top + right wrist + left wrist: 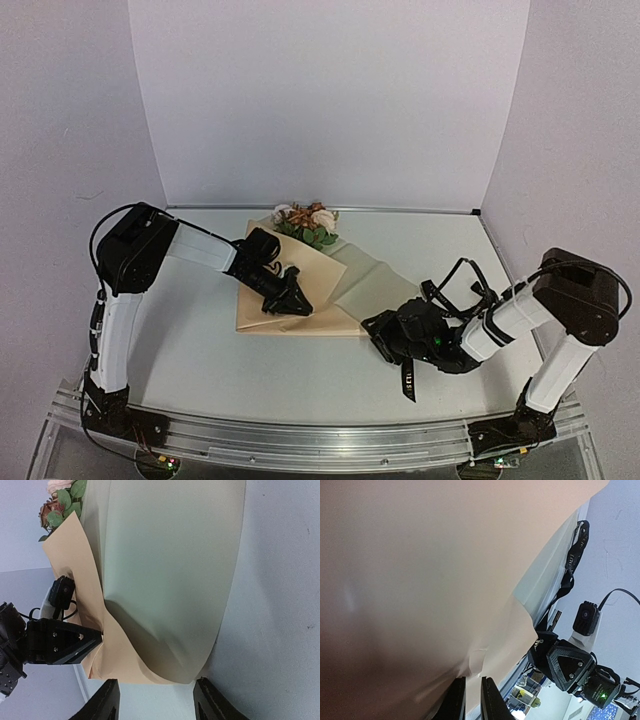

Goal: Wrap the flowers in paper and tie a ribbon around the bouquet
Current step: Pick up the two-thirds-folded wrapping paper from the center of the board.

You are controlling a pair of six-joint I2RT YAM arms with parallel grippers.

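The flowers (308, 222) lie at the back of the table, their cream and orange-brown blooms (56, 507) poking out of the tan paper (325, 272). The paper is folded over the stems, and one flap shows its pale underside (165, 555). My left gripper (290, 296) rests on the fold, shut on a paper edge (472, 680). My right gripper (384, 336) stands open just off the paper's near right corner, with only bare table between its fingers (156, 684). The black lettered ribbon (407, 382) lies under the right arm and shows on both sides of it.
White booth walls close in the table on three sides. An aluminium rail (300, 440) runs along the near edge between the two arm bases. The right wrist (570, 665) sits close to the paper's near edge, a short way from the left gripper.
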